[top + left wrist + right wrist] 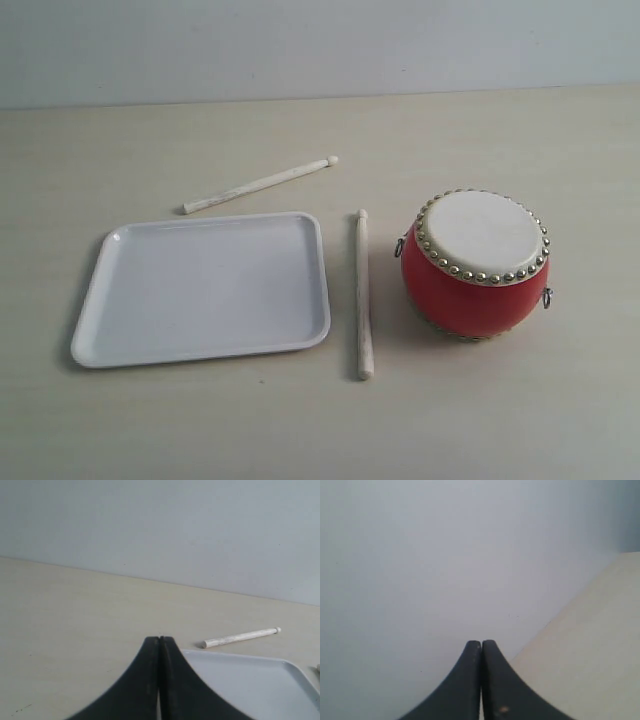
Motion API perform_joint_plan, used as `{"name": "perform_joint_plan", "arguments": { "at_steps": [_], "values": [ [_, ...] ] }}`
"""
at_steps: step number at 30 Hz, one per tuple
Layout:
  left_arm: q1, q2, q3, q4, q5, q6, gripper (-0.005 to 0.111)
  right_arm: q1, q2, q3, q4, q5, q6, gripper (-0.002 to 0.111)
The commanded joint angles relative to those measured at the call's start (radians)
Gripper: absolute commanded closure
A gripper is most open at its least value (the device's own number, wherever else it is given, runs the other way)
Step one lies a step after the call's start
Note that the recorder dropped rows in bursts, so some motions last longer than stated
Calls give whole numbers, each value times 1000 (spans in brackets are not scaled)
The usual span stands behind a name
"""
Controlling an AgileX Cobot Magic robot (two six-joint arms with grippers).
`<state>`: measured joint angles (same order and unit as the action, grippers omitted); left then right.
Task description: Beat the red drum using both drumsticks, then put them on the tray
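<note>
Looking across the table (120, 130) in the exterior view, neither arm shows, so the task appears to stand at its opening step: no stick is lifted and nothing is striking the red drum (478, 265). The tray (200, 290) lies empty. The slanted drumstick (260, 186) rests just beyond the tray's far edge, apart from it. The straight drumstick (363, 295) lies alongside the tray's right edge, between tray and drum, touching neither. The drum stands upright past that stick, skin facing up.

The left wrist view shows the left claw (159, 645) with its two black fingers pressed together and nothing between them. It appears near one corner of the tray, with the slanted drumstick lying beyond the rim.

The right wrist view shows the right claw (481, 647) likewise closed and empty, aimed at a pale wall (420, 555) with only a strip of table to one side. No tray, drum or stick appears there.

The next move probably calls for each claw to open and come down over a stick, the left likely toward the slanted one beside the tray, the right toward the straight one. The sticks are thin and lie flat, so the fingers must straddle them low.

Only the exterior view gives the drum, the straight stick and the whole layout around the tray. Only the wrist views show the claws and their closed fingers.
</note>
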<state>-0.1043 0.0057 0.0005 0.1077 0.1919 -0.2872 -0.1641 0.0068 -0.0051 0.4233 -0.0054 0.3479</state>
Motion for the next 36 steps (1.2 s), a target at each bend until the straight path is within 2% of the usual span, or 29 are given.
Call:
{"name": "perform_joint_plan", "arguments": {
  "at_steps": [1, 4, 14, 19, 22, 26, 29, 31, 32, 34, 36],
  "values": [
    [-5, -6, -1, 2, -3, -4, 107, 2, -7, 5, 6, -10, -140, 108],
    [-5, -6, -1, 2, -3, -4, 107, 2, -7, 5, 0, -5, -241, 108],
    [-5, -6, -1, 9, -3, -1, 107, 2, -7, 5, 13, 15, -241, 108],
    [-5, -6, -1, 170, -3, 95, 107, 2, -7, 5, 13, 52, -241, 108],
    [-5, -6, -1, 256, -61, 131, 107, 2, -7, 5, 13, 69, -241, 108],
    [-5, -6, -1, 256, -249, 131, 107, 2, -7, 5, 15, 63, -241, 108],
    [-5, -6, -1, 247, -499, 34, 107, 2, -7, 5, 15, 63, -241, 108],
    [-5, -6, -1, 247, -716, 7, 107, 2, -7, 5, 15, 63, -241, 108],
    [-5, -6, -1, 247, -812, -58, 107, 2, -7, 5, 15, 63, -241, 108],
    [-5, -6, -1, 245, -949, -175, 107, 2, -7, 5, 15, 63, -241, 108],
    [-5, -6, -1, 245, -1016, -169, 107, 2, -7, 5, 15, 63, -241, 108]
  ]
}}
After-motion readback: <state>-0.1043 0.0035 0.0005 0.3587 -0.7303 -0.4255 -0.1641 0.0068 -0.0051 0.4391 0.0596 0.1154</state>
